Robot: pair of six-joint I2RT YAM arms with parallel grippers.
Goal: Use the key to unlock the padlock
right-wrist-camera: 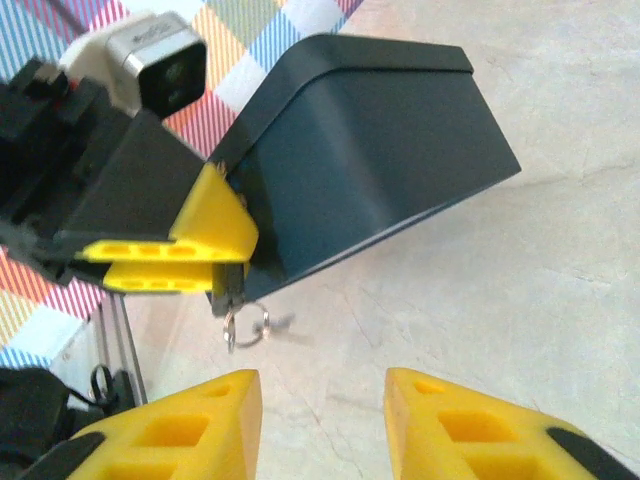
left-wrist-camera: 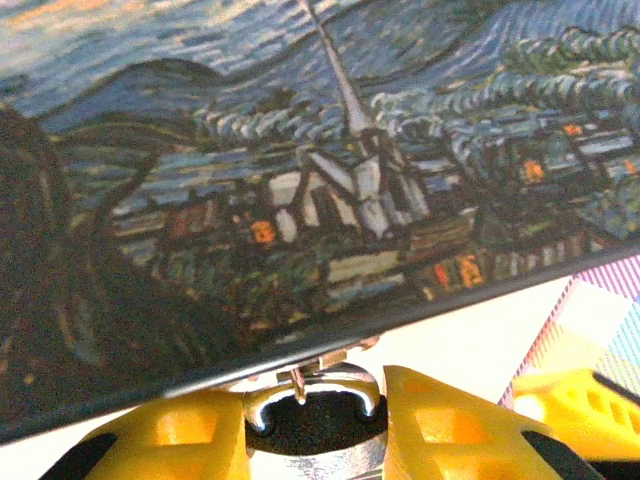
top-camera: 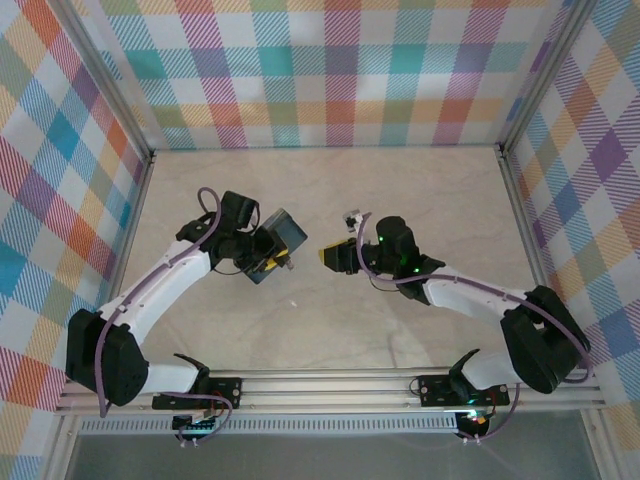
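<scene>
My left gripper (top-camera: pixel 268 266) (left-wrist-camera: pixel 315 425) is shut on the padlock (left-wrist-camera: pixel 310 440). Its dark body sits between the yellow fingers (left-wrist-camera: pixel 180 435) and its silvery shackle (left-wrist-camera: pixel 330 385) hooks through the hasp of the swirl-painted box (left-wrist-camera: pixel 300 170) (top-camera: pixel 283 235). In the right wrist view the padlock's lower end (right-wrist-camera: pixel 226 288) pokes out below the left gripper's fingers (right-wrist-camera: pixel 170 262). The key (right-wrist-camera: pixel 231 322) hangs from it with a small ring (right-wrist-camera: pixel 250 323). My right gripper (right-wrist-camera: pixel 322 420) (top-camera: pixel 335 257) stands open a little short of the key, nothing between its fingers (right-wrist-camera: pixel 170 435).
The box's dark blue underside (right-wrist-camera: pixel 370 160) is lifted at a tilt above the marble tabletop (right-wrist-camera: pixel 480 300). An aluminium rail (top-camera: pixel 330 385) runs along the near edge. Plaid walls (top-camera: pixel 340 70) close in the back and sides.
</scene>
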